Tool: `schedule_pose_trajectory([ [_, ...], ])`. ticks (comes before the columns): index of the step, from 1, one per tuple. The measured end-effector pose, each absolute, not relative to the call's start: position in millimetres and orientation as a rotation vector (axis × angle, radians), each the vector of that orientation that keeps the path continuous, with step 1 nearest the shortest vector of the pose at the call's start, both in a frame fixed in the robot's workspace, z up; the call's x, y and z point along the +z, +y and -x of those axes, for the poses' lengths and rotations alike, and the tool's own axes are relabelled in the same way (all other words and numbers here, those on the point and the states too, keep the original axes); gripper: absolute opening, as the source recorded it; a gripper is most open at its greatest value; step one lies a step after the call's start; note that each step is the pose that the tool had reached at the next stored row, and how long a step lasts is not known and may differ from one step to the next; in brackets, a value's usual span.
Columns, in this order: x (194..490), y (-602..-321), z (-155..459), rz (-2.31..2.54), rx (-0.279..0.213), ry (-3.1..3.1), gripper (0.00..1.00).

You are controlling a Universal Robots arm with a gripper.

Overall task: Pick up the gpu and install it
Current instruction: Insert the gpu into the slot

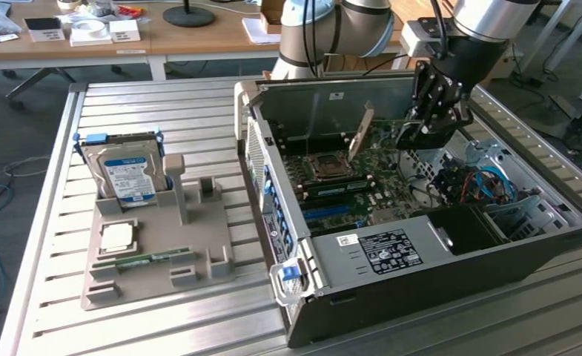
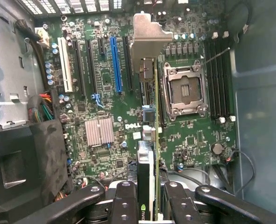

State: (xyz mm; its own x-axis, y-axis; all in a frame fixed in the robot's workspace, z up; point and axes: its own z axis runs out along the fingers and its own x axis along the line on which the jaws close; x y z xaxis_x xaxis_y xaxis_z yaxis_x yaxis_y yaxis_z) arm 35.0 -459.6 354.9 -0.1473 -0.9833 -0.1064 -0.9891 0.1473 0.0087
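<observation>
Hand [image 2: 149, 200] clamping narrow on gpu [image 2: 146, 158], holding it edge-on above motherboard [image 2: 100, 98], bracket [image 2: 147, 42] leading, card edge lining toward blue slot [image 2: 113, 65].

One computer case [image 1: 420, 289] and one graphics card [image 2: 145, 168]. At nine o'clock from the case, one gray tray [image 1: 142, 291] with one hard drive [image 1: 127, 174], one processor chip [image 1: 118, 237] and one memory stick [image 1: 142, 259]. On the motherboard: one blue slot [image 2: 114, 63], one white slot [image 2: 66, 65], one processor socket [image 2: 183, 91].

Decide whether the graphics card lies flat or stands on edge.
On edge: the card shows its thin side, clamped in the gripper.
</observation>
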Motion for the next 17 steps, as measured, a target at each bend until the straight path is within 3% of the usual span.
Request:
schedule_pose_trajectory([
  [17, 352.5, -459.6, -32.9, 2.026, 0.118, 2.300, 0.27],
])
